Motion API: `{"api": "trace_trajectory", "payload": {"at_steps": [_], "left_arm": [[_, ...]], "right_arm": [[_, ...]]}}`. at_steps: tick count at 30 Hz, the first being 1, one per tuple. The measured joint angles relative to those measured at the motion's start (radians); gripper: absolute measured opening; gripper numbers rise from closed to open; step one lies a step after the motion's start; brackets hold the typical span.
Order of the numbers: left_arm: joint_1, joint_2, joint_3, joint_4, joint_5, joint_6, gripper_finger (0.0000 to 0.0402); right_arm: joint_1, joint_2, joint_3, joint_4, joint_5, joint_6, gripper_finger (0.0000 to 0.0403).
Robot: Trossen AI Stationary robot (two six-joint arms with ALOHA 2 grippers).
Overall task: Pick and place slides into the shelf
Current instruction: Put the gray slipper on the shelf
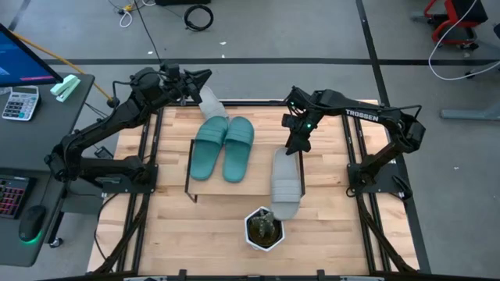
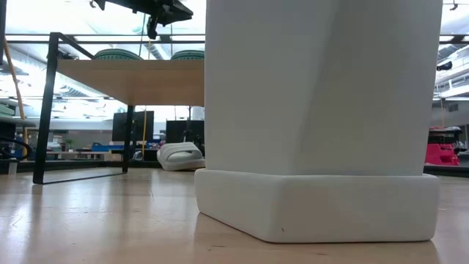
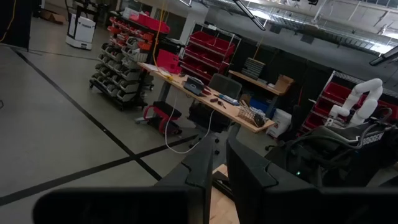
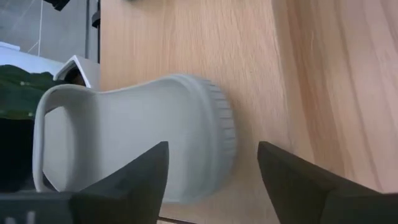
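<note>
**A robotics lab and workshop**

Red parts-bin racks (image 3: pixel 208 53) line the walls, a cluttered workbench (image 3: pixel 205 93) stands on a taped concrete floor (image 3: pixel 62 137), cables (image 1: pixel 199 16) trail about, and a white robot arm (image 3: pixel 360 99) waits nearby.

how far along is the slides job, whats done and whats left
About half done. The teal pair already lies on the shelf. In hand: the right gripper hangs open over the heel of a grey slide on the shelf, beside a white plant pot. The other grey slide lies at the shelf's far edge by the left gripper, not clearly placed.
</note>
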Motion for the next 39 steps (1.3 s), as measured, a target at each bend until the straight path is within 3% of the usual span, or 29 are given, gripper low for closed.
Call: {"api": "trace_trajectory", "payload": {"at_steps": [17,26,34,39], "left_arm": [[0.000,0.000,0.000,-0.007,0.000,0.001,0.0053],[0.015,0.000,0.000,-0.012,-0.001,0.010,0.0063],[0.204,0.073,0.001,-0.033,-0.009,0.002,0.0071],[0.330,0.174,0.000,-0.033,0.083,-0.029,0.0087]], "right_arm": [[-0.009,0.000,0.006,0.003,0.047,0.015,0.0274],[-0.029,-0.001,0.192,-0.007,0.092,0.018,0.0275],[-0.077,-0.001,0.387,-0.012,0.199,0.018,0.0275],[-0.102,-0.001,0.434,-0.011,0.202,0.029,0.0275]]}}
